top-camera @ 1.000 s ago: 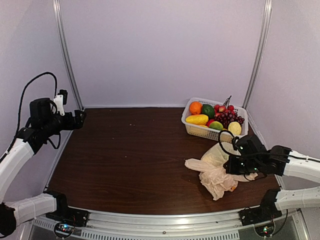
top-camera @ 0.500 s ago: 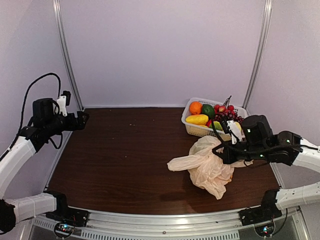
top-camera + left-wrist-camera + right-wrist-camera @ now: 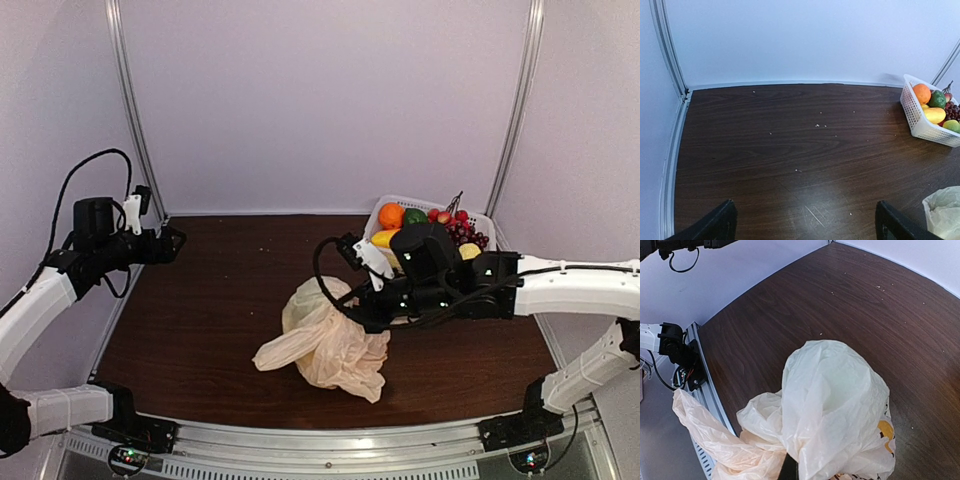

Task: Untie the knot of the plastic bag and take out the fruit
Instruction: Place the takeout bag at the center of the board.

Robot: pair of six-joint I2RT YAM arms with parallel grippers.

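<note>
Bag-positioning step, I judge: the right jaws look clenched on the plastic bag, which sags just below them onto the table. The left jaws gape, well apart from it. Next, the knot, hidden here, must be found and pinched.

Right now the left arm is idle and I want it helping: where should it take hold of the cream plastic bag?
Probably the loose flap of the crinkly cream plastic bag, approached from the left. It trails out leftward, thin and easy to pinch, clear of the right tool gripping the bag's right side.
</note>
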